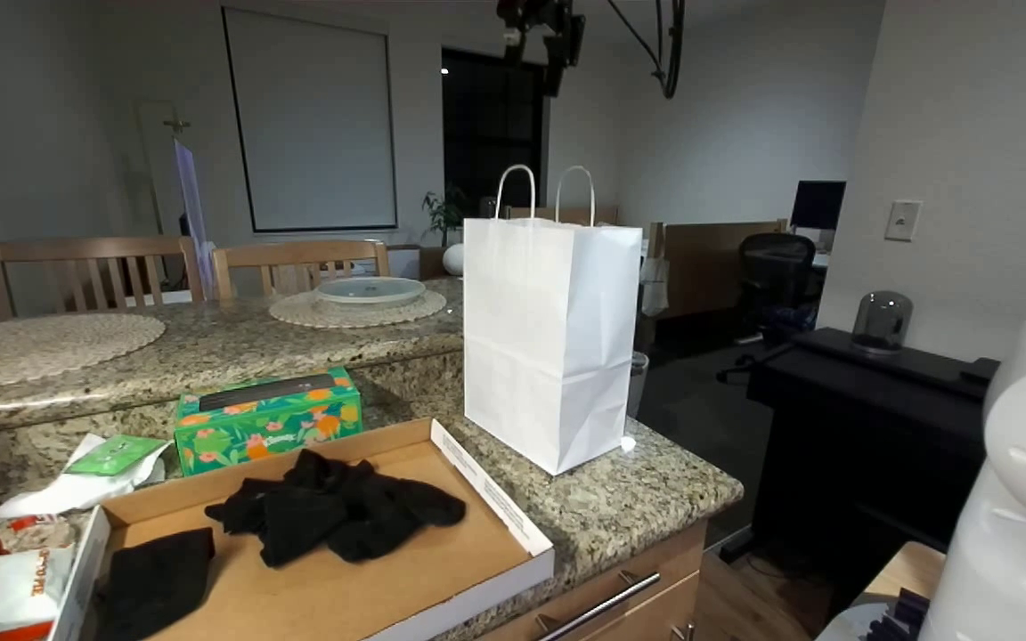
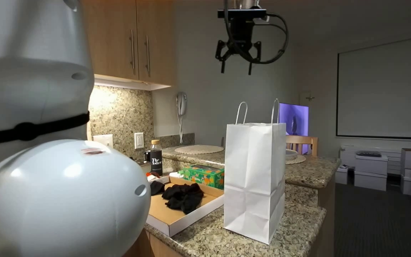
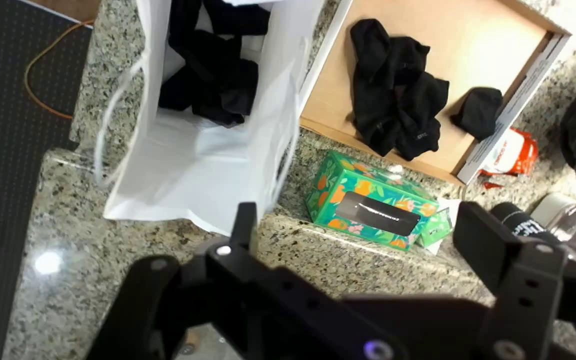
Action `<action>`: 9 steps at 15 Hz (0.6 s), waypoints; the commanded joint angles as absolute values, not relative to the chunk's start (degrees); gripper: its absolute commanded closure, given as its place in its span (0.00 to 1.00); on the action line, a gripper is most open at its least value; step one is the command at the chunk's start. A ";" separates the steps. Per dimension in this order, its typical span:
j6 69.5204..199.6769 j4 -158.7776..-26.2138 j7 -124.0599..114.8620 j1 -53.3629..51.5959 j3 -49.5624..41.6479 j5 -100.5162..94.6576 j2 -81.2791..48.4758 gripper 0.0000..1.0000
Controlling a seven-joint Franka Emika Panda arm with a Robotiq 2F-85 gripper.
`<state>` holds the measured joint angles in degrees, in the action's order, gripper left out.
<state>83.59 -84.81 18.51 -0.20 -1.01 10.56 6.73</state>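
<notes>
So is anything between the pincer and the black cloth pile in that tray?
Nothing visible blocks it: the open pincer hangs high above the counter, and the wrist view shows the black cloth pile uncovered in the cardboard tray. The white paper bag stands tall beside the tray, so a low sideways approach might bump it.

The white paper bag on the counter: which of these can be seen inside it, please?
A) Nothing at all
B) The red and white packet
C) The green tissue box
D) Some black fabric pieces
D: the wrist view looks down into the open white paper bag, where black fabric pieces lie between its walls, while the green tissue box stands outside it.
</notes>
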 commanded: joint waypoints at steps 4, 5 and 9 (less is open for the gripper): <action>96.50 -95.65 3.07 -9.07 11.13 5.79 12.59 0.00; 99.79 -97.25 -0.99 -10.20 12.88 6.14 11.69 0.00; 111.04 -103.83 -16.84 -13.63 17.95 6.79 7.08 0.00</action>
<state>104.08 -99.19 -8.18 -12.35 15.71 6.94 9.13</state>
